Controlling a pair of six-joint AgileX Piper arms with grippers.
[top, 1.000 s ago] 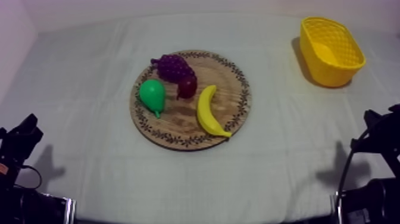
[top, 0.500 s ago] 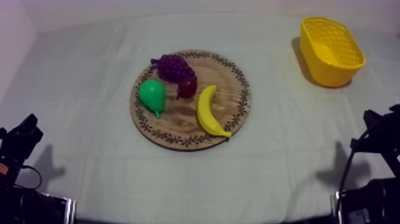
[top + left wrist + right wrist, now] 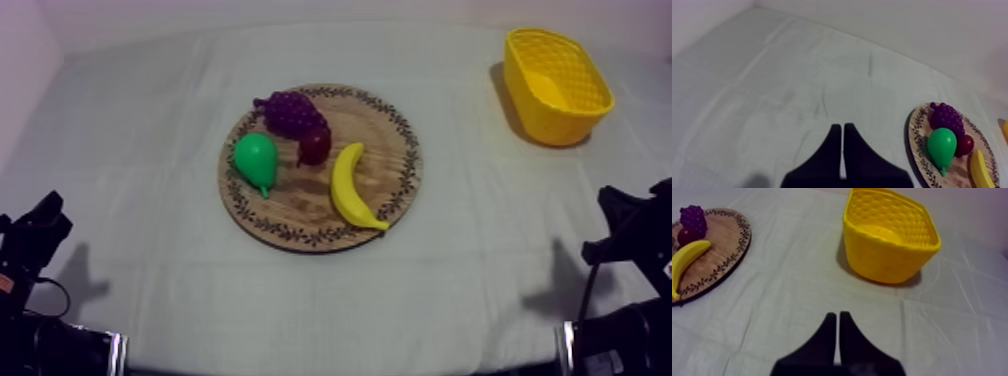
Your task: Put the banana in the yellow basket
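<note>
On the board (image 3: 392, 150), the banana (image 3: 347, 186) lies far-to-near; left hand (image 3: 842, 128) and right hand (image 3: 837, 316) are closed, empty.

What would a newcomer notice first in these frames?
The central wooden board stands out, carrying a banana on its right half, a green pear, grapes and a small red fruit. Next, the yellow basket, far off to its right. The left gripper and right gripper rest shut at the near edge.

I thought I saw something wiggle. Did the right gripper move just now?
Yes. In the top view the right gripper has slid a little inward, toward the wooden board, while the board and the yellow basket stayed put.
</note>
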